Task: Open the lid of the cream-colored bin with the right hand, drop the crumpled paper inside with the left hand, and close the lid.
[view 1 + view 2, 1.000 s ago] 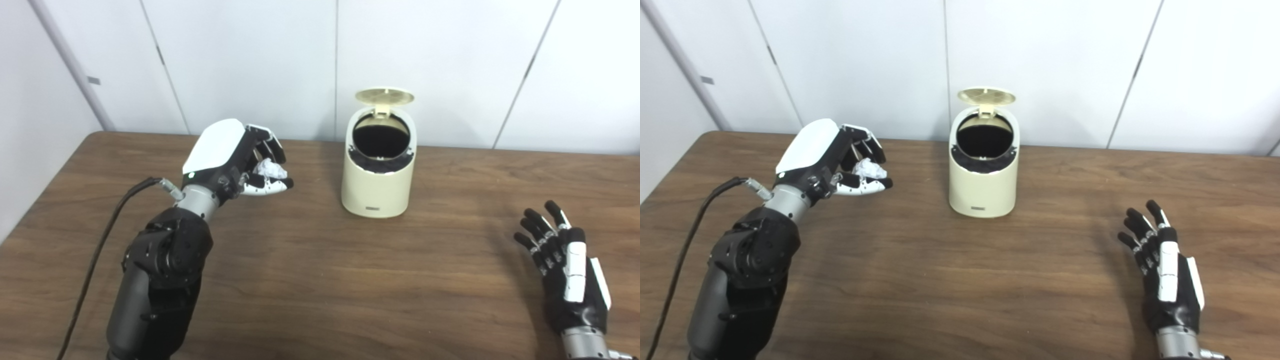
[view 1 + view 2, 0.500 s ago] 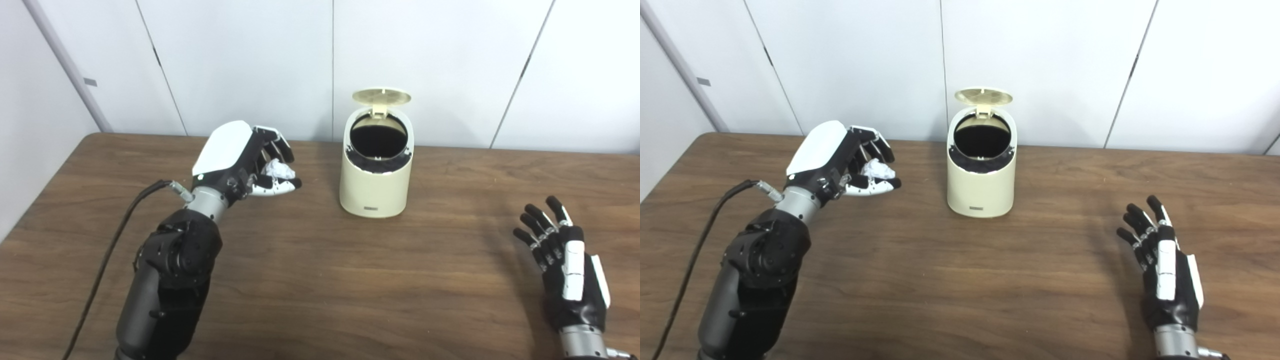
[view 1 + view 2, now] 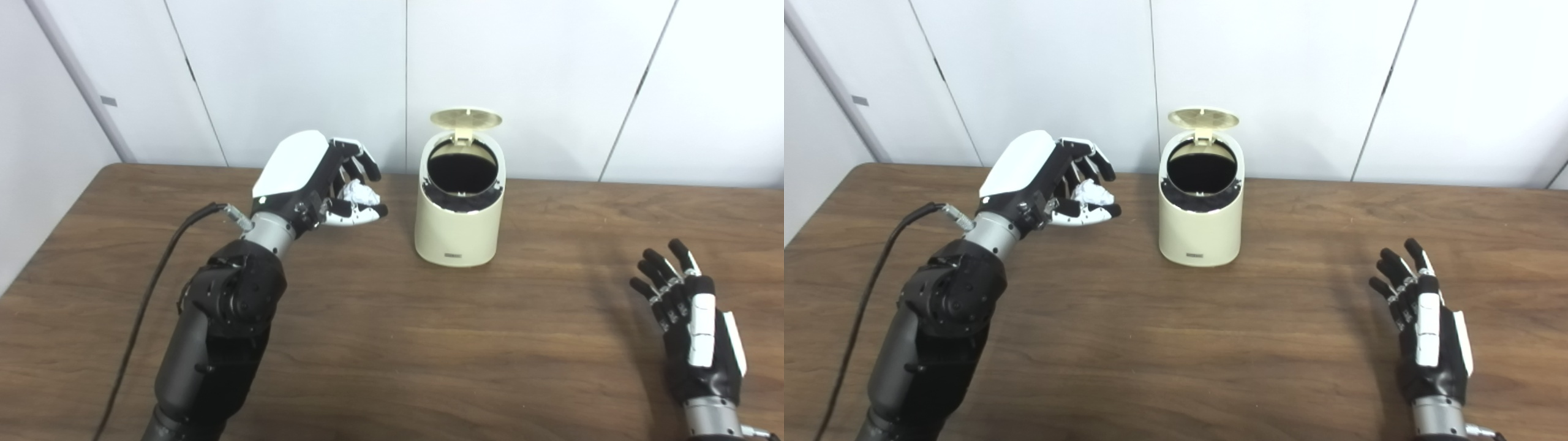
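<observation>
The cream-colored bin (image 3: 458,226) stands at the middle of the brown table, near the back wall. Its round lid (image 3: 466,117) is tipped up and back, showing the dark opening (image 3: 461,172). My left hand (image 3: 318,180) is raised above the table just left of the bin, shut on the white crumpled paper (image 3: 358,193), which shows between thumb and fingers. My right hand (image 3: 689,321) rests low at the front right, open, fingers spread, holding nothing. The bin (image 3: 1202,219) and the paper (image 3: 1091,193) also show in the right eye view.
A black cable (image 3: 156,282) runs from the left wrist down past the table's front left. White wall panels (image 3: 551,73) stand right behind the bin. The table's left edge (image 3: 55,226) slants in near the left arm.
My left hand has carried the paper up and to the right, closer to the bin. The right hand has stayed in place. The camera has shifted slightly.
</observation>
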